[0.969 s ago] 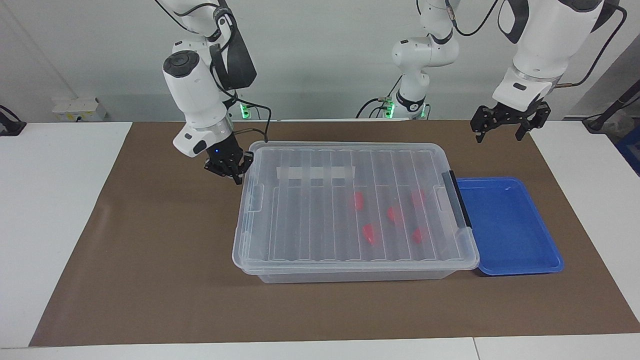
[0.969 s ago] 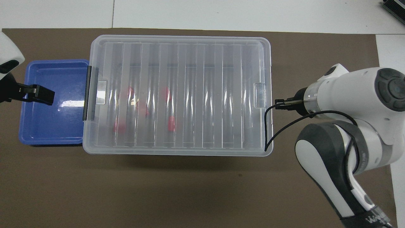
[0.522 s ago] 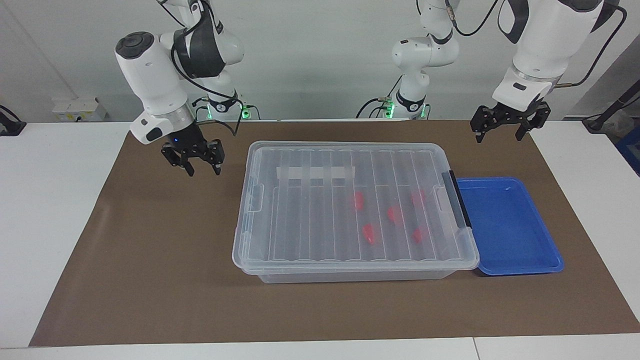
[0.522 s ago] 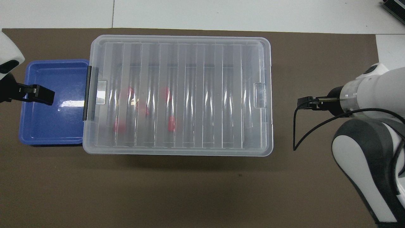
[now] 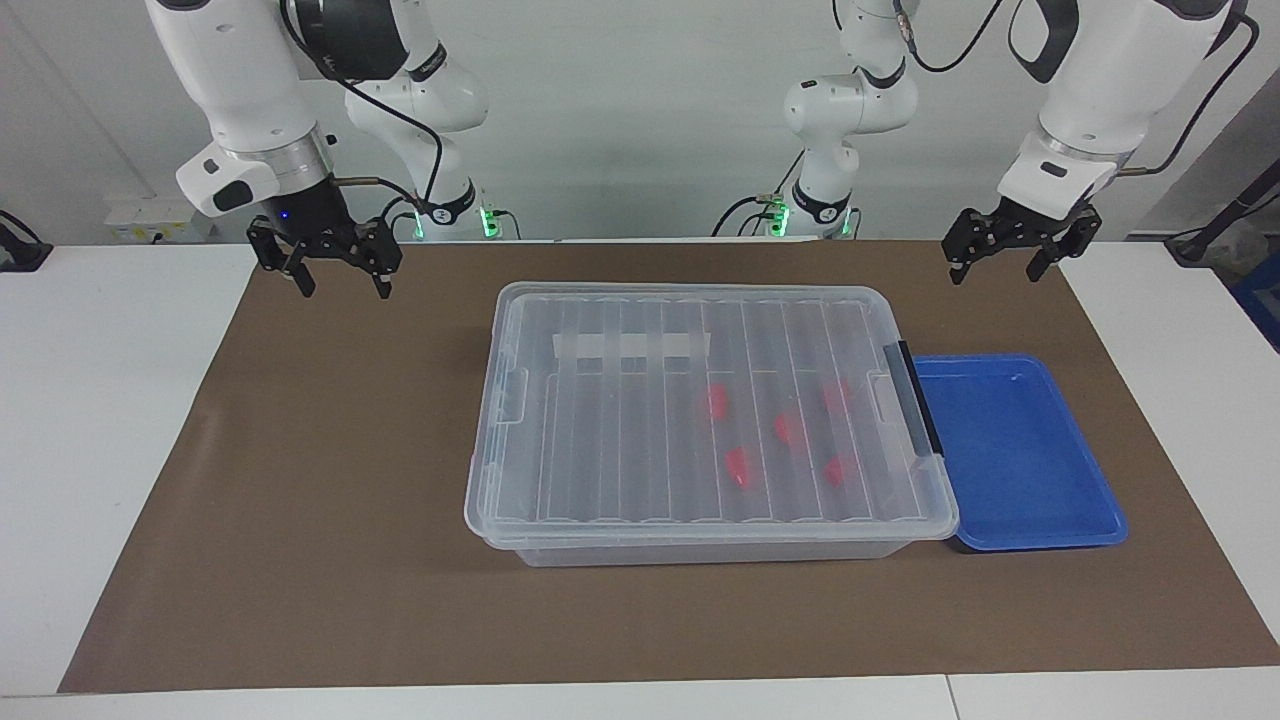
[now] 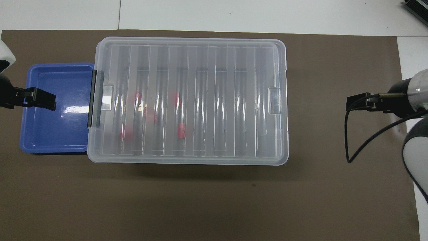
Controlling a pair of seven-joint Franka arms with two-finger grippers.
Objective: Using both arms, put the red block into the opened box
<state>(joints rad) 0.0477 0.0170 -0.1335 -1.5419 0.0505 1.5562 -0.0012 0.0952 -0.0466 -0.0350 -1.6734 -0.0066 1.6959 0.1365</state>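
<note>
Five red blocks [image 5: 713, 401], one lidded clear box [image 5: 600, 440], one blue tray [image 5: 1015, 455], two arms [image 5: 250, 80].

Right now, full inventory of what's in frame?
Clear plastic storage box with ribbed lid: one, translucent, mid-table, lid on.
Small red plastic blocks: five, red, inside the box, toward the left arm's end.
Shallow blue plastic tray: one, blue, beside the box's black handle end.
Brown mat: one, brown, covering the table.
Left end effector: one, black, open, raised over the mat.
Right end effector: one, black, open, raised over the mat.
</note>
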